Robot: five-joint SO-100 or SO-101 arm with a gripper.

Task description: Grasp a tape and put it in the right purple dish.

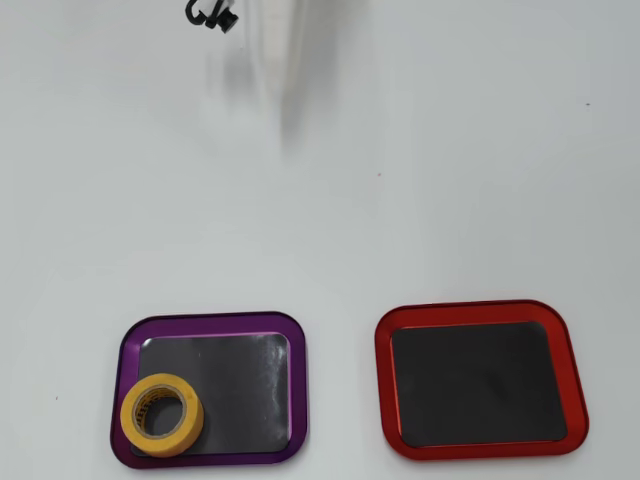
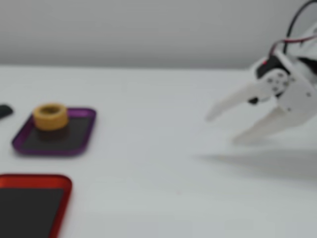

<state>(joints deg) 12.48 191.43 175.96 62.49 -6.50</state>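
The yellow tape [image 1: 162, 415] lies flat in the purple dish [image 1: 212, 325], in its lower left corner in the overhead view. In the fixed view the tape [image 2: 50, 116] sits at the dish's [image 2: 74, 148] back left corner. My white gripper [image 2: 220, 128] hovers open over the bare table at the right of the fixed view, far from the dish, with nothing between its fingers. The overhead view shows a small black piece of the arm [image 1: 210, 15] and a blurred white gripper finger at the top edge, above a blurred shadow.
A red-rimmed tray [image 1: 480, 312] with a dark centre lies right of the purple dish in the overhead view, and nearest the camera in the fixed view [image 2: 62, 198]. A small dark object [image 2: 5, 110] sits at the left edge of the fixed view.
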